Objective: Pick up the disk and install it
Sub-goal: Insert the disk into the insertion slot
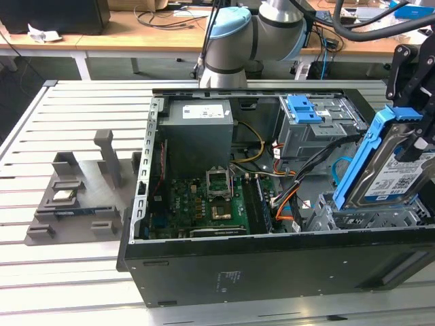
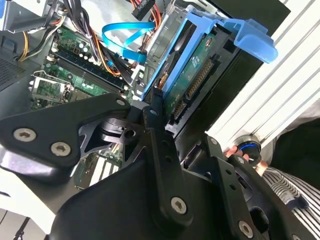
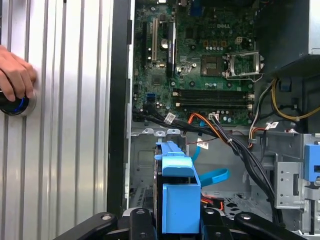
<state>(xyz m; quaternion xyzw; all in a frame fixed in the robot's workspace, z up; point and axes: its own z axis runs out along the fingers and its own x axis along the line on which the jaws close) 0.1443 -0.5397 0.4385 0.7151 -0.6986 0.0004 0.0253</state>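
While the exterior view shows my gripper (image 1: 416,132) clamped on the disk (image 1: 397,173), I see it tilted just above the open case (image 1: 272,265). In the second wrist view, fingers (image 2: 159,125) pinch its blue frame. In the first wrist view, a person's hand (image 3: 15,75) rests on a knob (image 3: 15,105), well apart.

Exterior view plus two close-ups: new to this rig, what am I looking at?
The exterior view shows one robot arm over an open PC case on a slatted metal table. The wrist views come from cameras riding on the arm. Its black claw is shut on the disk, a silver drive in a blue frame, tilted above the case's drive bay. A grey fixture holding small parts sits at the exterior view's left. In the first wrist view, a person's hand rests on a round button.
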